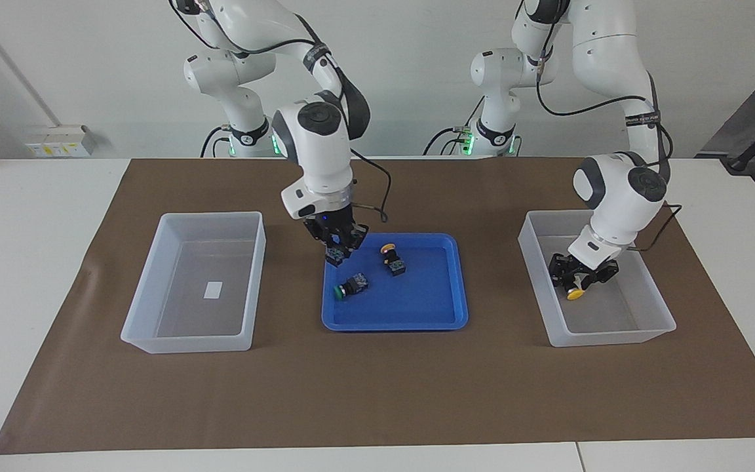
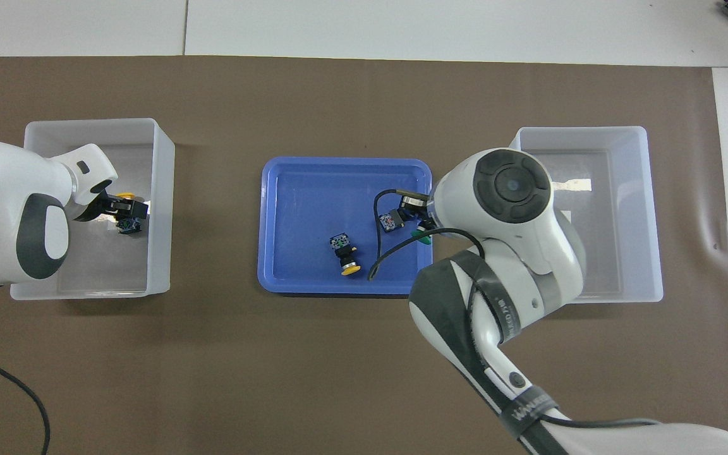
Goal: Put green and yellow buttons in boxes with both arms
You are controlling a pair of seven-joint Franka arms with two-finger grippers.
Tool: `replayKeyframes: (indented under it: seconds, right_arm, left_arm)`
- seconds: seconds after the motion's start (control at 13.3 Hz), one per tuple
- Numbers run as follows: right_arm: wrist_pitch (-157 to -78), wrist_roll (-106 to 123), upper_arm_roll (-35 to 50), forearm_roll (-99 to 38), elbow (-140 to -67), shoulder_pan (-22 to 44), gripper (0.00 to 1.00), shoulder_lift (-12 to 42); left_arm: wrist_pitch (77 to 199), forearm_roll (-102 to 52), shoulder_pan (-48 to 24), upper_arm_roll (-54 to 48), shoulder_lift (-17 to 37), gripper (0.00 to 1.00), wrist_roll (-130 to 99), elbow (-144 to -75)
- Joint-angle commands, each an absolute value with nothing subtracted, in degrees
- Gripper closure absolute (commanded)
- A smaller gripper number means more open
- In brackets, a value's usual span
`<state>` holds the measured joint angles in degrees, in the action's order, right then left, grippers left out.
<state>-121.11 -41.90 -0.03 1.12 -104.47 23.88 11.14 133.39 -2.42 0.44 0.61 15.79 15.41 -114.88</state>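
Observation:
My right gripper (image 1: 338, 244) hangs over the blue tray's (image 1: 394, 322) edge toward the right arm's end, shut on a button (image 1: 334, 256). In the overhead view the wrist hides it, and a green sliver (image 2: 423, 237) shows beside it. A green button (image 1: 351, 286) and a yellow button (image 1: 392, 259) lie in the tray; both also show in the overhead view, the green one (image 2: 389, 222) and the yellow one (image 2: 345, 256). My left gripper (image 1: 579, 278) is low inside the box (image 1: 653, 308) at the left arm's end, opening to let go of a yellow button (image 1: 574, 294). The other box (image 1: 256, 275) holds only its label.
A brown mat (image 1: 377, 393) covers the white table under the tray and both boxes. A black cable (image 2: 389, 253) from the right arm hangs over the tray. The right arm's wrist (image 2: 509, 189) covers part of the box at its end in the overhead view.

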Motion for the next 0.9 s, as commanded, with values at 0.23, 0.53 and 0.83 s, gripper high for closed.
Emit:
replayKeyframes:
  seconds: [0.23,0.53,0.83]
  right_arm:
    - [-115.49,-10.86,0.18,0.18,-105.81,7.68,1.0,7.56]
    - [-121.09,1.04,0.18,0.18,-112.83,0.28,1.0,6.68]
    - [-133.74,1.41,0.18,0.18,-117.25,-1.23,1.0,10.71]
  left_arm:
    - [105.95,-2.46,0.62,1.05,14.59,0.1,15.73,-95.3]
    - [100.38,-2.55,-4.55,0.44,12.31,0.1,5.93,-94.39]
    - [101.68,-2.72,-15.62,0.26,11.87,0.1,-15.25,-95.01]
